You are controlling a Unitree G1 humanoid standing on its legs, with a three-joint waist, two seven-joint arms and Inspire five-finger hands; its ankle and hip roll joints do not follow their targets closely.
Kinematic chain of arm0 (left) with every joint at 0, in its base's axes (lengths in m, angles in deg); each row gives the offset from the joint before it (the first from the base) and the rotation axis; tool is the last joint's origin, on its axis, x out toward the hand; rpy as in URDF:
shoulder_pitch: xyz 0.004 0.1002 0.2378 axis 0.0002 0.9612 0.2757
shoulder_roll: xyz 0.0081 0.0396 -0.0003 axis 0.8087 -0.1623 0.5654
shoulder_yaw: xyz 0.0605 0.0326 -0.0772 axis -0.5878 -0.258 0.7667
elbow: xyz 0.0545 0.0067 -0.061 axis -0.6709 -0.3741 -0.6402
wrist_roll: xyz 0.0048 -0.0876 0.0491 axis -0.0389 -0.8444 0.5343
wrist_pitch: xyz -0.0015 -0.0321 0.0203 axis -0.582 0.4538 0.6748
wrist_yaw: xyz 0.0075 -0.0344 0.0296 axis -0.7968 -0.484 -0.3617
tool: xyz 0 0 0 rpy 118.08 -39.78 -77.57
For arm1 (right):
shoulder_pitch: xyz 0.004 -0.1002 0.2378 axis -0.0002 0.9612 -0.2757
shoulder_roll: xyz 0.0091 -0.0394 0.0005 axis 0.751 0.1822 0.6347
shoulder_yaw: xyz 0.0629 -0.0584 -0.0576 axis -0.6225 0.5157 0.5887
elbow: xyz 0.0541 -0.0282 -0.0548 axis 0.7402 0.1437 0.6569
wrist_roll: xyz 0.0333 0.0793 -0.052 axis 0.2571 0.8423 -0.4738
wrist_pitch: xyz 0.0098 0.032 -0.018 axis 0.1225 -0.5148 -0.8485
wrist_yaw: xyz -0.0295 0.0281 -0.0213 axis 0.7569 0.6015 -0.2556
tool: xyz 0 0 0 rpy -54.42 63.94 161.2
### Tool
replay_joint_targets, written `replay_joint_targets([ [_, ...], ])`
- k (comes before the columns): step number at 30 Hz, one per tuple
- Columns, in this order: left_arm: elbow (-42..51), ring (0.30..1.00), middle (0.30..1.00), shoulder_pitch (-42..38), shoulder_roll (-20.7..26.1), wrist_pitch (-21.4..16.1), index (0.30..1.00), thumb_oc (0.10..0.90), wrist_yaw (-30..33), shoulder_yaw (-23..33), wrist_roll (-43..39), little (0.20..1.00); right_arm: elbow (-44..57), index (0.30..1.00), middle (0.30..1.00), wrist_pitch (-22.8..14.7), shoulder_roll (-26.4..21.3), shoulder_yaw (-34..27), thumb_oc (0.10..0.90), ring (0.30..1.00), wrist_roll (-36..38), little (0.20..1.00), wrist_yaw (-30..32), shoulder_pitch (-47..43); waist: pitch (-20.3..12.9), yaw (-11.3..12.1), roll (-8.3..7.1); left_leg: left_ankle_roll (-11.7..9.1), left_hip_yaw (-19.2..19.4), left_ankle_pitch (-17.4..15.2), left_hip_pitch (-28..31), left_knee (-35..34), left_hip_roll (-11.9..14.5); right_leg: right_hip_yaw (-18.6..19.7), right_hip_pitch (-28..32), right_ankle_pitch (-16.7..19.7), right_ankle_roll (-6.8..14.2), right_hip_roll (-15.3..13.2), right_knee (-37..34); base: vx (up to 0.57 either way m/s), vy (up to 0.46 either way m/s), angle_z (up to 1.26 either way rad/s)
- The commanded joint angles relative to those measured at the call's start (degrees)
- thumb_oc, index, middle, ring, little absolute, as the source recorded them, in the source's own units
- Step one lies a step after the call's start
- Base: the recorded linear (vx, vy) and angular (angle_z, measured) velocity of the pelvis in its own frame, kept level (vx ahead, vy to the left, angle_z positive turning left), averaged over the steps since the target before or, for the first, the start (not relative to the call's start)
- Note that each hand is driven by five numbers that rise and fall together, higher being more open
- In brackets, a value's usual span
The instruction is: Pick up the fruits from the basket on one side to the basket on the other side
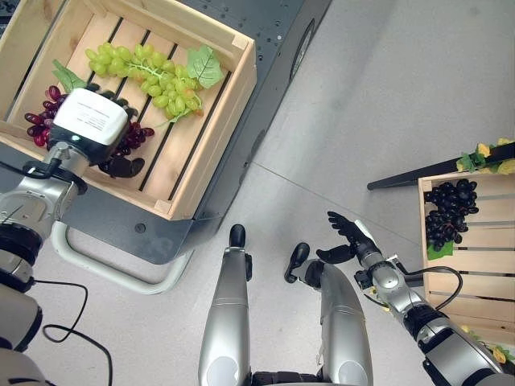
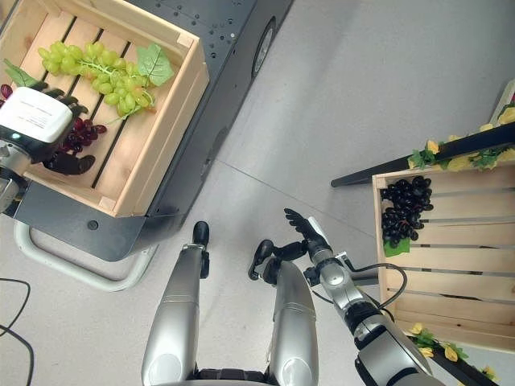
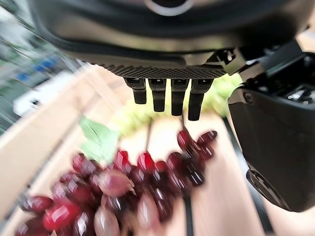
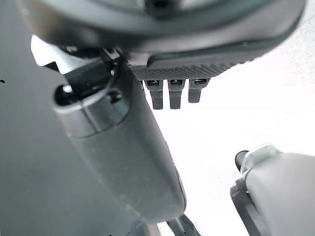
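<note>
2 grape bunches (image 1: 149, 76) left crate (image 1: 211, 153); 1 black bunch (image 1: 451, 211) right crate (image 1: 475, 265).

No readable text, labels or numbers on anything in view.

A wooden crate (image 1: 211, 153) fills the upper left of the frame, resting on a dark platform (image 1: 265, 96) that runs toward the upper middle. Inside it, a grape bunch with leaves (image 1: 153, 76) lies across the far part, and a second grape bunch (image 1: 40, 121) lies at the crate's left, nearer the bottom. The left robot hand (image 1: 109, 133) sits over that second bunch, inside the crate. At the right edge of the frame stands another wooden crate (image 1: 483, 265) on a black-legged stand, with a grape bunch (image 1: 451, 211) in its upper left corner. The right robot hand (image 1: 348, 233) hangs over the floor at lower middle, left of that crate
</note>
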Motion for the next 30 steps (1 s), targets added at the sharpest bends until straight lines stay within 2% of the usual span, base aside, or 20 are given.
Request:
replay_joint_targets([
  [1,1.17,0.900,0.900,-1.75,6.75,-0.34,0.900,0.800,-4.06,3.34,-1.84,0.900,2.46,0.900,0.900,-3.73,-6.82,-4.43,0.800,0.900,-1.60,0.900,-0.77,2.07,-0.82,0.11,5.13,5.17,5.26,-3.24,4.58,-2.78,-2.93,0.12,5.49,2.97,1.57,-1.27,-3.99,0.00,0.051,-0.03],
  [2,1.52,0.900,0.900,-1.72,7.10,-0.95,0.900,0.800,-5.55,2.94,-1.62,0.900,2.58,0.900,0.900,-3.66,-7.32,-4.59,0.800,0.900,-1.57,0.900,-1.07,2.11,-0.82,0.04,5.34,5.13,5.36,-3.17,4.47,-2.81,-2.92,0.05,5.36,3.08,1.65,-1.41,-4.08,0.00,0.043,-0.04],
  [5,2.17,0.900,0.900,-1.97,7.83,0.77,0.900,0.800,-9.76,1.74,-1.31,0.900,2.46,0.900,0.900,-3.70,-8.03,-4.76,0.800,0.900,-1.31,0.900,-1.46,2.34,-0.82,0.06,5.61,5.05,5.47,-3.14,4.31,-2.87,-2.94,-0.13,5.28,3.15,1.83,-1.68,-4.16,0.01,0.027,-0.05],
  [10,1.69,0.900,0.900,-3.26,8.40,4.05,0.900,0.800,-10.89,0.41,0.78,0.900,2.25,0.900,0.900,-4.61,-8.27,-4.84,0.800,0.900,-0.68,0.900,-1.84,2.66,-0.82,0.16,5.40,5.05,5.42,-3.12,3.43,-2.56,-2.83,-0.44,4.57,3.41,1.94,-2.08,-4.02,0.00,0.000,0.00],
  [11,1.65,0.900,0.900,-3.93,8.55,7.05,0.900,0.800,-12.29,0.01,1.90,0.900,2.44,0.900,0.900,-4.84,-8.12,-4.88,0.800,0.900,-0.67,0.900,-1.73,2.91,-0.82,0.24,5.17,5.03,5.30,-3.04,3.10,-2.60,-2.85,-0.58,4.31,3.57,2.01,-2.11,-4.10,0.00,0.000,0.00],
  [13,1.21,0.900,0.900,-4.67,8.71,9.92,0.900,0.800,-13.60,-0.44,3.13,0.900,2.30,0.900,0.900,-5.35,-7.96,-4.91,0.800,0.900,-0.41,0.900,-1.66,3.14,-0.82,0.32,4.90,5.08,5.26,-2.96,2.96,-2.84,-2.83,-0.72,4.16,3.77,2.09,-2.13,-4.31,0.00,0.000,0.00],
  [14,0.04,0.900,0.900,-5.24,8.52,13.58,0.900,0.800,-14.63,-0.59,4.88,0.900,2.23,0.900,0.900,-5.54,-7.66,-4.91,0.800,0.900,-0.15,0.900,-1.63,3.15,-0.82,0.45,4.59,5.12,5.14,-2.85,2.72,-2.95,-2.88,-0.80,3.92,3.98,2.19,-2.13,-4.37,0.00,0.000,0.00],
  [16,-0.68,0.900,0.900,-5.42,8.54,15.71,0.900,0.800,-14.44,-0.37,6.70,0.900,2.33,0.900,0.900,-5.56,-7.36,-4.79,0.800,0.900,0.09,0.900,-1.52,3.24,-0.82,0.58,4.36,5.18,5.08,-2.90,2.66,-3.01,-2.87,-0.90,3.91,4.06,2.22,-2.12,-4.46,0.00,0.000,0.00],
  [21,-4.92,0.900,0.900,-5.81,6.74,23.41,0.900,0.800,-6.19,1.53,10.76,0.900,1.98,0.900,0.900,-5.48,-5.91,-3.78,0.800,0.900,0.59,0.900,-1.83,2.86,-0.82,0.71,3.45,5.39,4.82,-3.05,2.43,-2.70,-2.63,-0.97,3.76,4.15,2.19,-2.00,-4.12,0.00,0.000,0.00],
  [24,-6.49,0.900,0.900,-6.38,5.61,25.93,0.900,0.800,-0.46,2.78,10.93,0.900,2.25,0.900,0.900,-5.18,-4.70,-3.15,0.800,0.900,0.78,0.900,-1.55,2.61,-0.82,0.84,2.91,5.44,4.57,-3.03,2.29,-2.69,-2.65,-1.09,3.68,4.27,2.14,-1.82,-4.09,0.00,-0.007,0.01],
  [25,-6.63,0.900,0.900,-6.39,5.48,25.99,0.900,0.800,-0.14,2.93,10.87,0.900,2.28,0.900,0.900,-5.13,-4.61,-3.09,0.800,0.900,0.78,0.900,-1.50,2.60,-0.82,0.85,2.87,5.44,4.55,-3.03,2.30,-2.69,-2.65,-1.08,3.69,4.27,2.13,-1.80,-4.09,-0.01,-0.031,0.00],
  [26,-7.13,0.900,0.900,-6.29,4.81,26.64,0.900,0.800,3.07,3.89,9.44,0.900,2.66,0.900,0.900,-4.57,-4.01,-2.79,0.800,0.900,0.74,0.900,-1.14,2.47,-0.82,0.90,2.63,5.44,4.40,-3.03,2.28,-2.68,-2.69,-1.05,3.64,4.27,2.10,-1.67,-3.99,0.00,0.000,0.00],
  [30,-8.30,0.900,0.900,-6.11,3.74,24.73,0.900,0.800,9.09,5.49,7.71,0.900,2.73,0.900,0.900,-3.99,-3.26,-2.61,0.800,0.900,0.78,0.900,-0.88,2.15,-0.82,0.96,2.28,5.46,4.18,-3.09,2.60,-2.90,-2.64,-1.01,3.90,4.22,2.09,-1.47,-4.08,0.00,0.000,0.00],
])
